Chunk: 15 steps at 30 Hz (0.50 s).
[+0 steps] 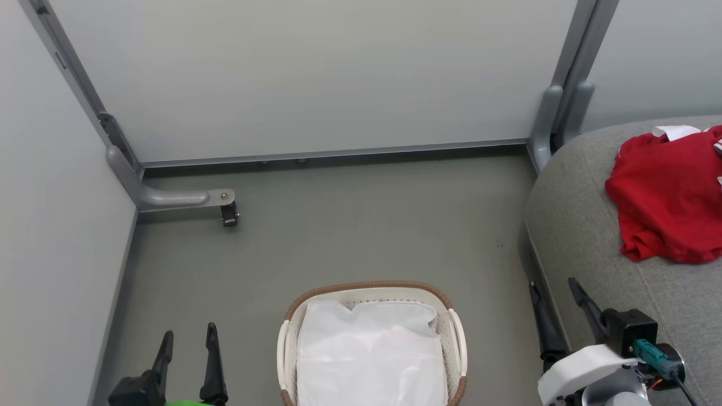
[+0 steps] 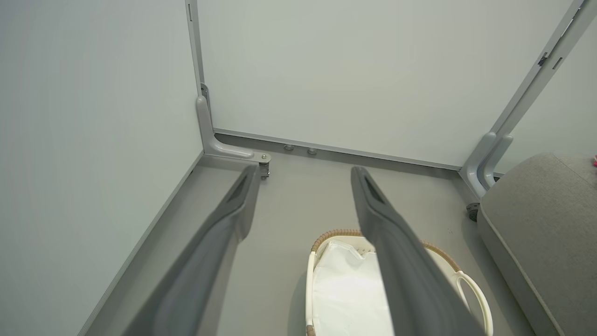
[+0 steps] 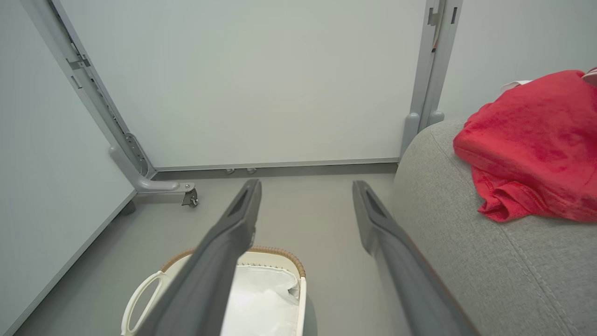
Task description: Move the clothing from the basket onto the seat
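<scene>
Red clothing (image 1: 668, 197) lies on the grey seat (image 1: 581, 237), up and right of the right end effector (image 1: 553, 283), well apart; fingers spread, pinching nothing. Left end effector (image 1: 190, 330) also spread, left of the basket (image 1: 369, 285) with white lining (image 1: 369, 349). Open floor (image 1: 338, 225) ahead, walled by panels (image 1: 316, 73).
</scene>
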Available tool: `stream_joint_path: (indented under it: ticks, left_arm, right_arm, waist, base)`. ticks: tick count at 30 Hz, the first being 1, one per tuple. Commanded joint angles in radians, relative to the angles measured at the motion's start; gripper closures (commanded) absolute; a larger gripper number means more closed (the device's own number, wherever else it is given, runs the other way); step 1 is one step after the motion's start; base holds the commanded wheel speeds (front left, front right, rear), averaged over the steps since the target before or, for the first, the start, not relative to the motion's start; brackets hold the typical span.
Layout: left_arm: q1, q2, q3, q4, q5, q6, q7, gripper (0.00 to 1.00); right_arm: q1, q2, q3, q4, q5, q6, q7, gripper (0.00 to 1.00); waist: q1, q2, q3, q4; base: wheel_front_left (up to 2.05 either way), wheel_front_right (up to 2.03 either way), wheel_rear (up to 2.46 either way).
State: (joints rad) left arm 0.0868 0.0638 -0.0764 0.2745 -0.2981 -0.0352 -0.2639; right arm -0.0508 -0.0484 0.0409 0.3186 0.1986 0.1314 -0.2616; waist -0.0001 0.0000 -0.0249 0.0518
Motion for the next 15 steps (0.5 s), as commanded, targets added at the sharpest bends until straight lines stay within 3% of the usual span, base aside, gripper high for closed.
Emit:
stream_joint_path:
  ticks: [1,9,10,15]
  left_arm:
    - [0.003,-0.002,0.003,0.004,0.007,-0.005,-0.001,0.0]
    - [0.0,-0.006,0.017,0.011,0.007,-0.015,-0.001,0.0]
    - [0.0,-0.007,0.013,0.014,0.004,-0.01,0.0,1.0]
    - [-0.004,-0.012,0.017,0.046,-0.026,-0.011,0.012,1.0]
  right_arm:
    - [0.009,-0.004,0.002,0.003,0.003,-0.001,-0.005,0.0]
    - [0.005,-0.004,0.009,0.011,0.007,-0.001,-0.005,0.0]
    - [0.0,0.0,0.008,0.01,0.005,0.0,0.0,1.0]
    - [0.005,0.006,0.003,0.039,0.033,0.0,0.012,1.0]
  waist:
    - [0.0001,0.0,0.0,0.001]
    - [0.0001,0.0,0.0,0.001]
    - [0.0001,0.0,0.0,0.001]
    - [0.0001,0.0,0.001,0.0]
  base:
    - [0.0,0.0,0.0]
    - [0.0,0.0,0.0]
    - [0.0,0.0,0.0]
    - [0.0,0.0,0.0]
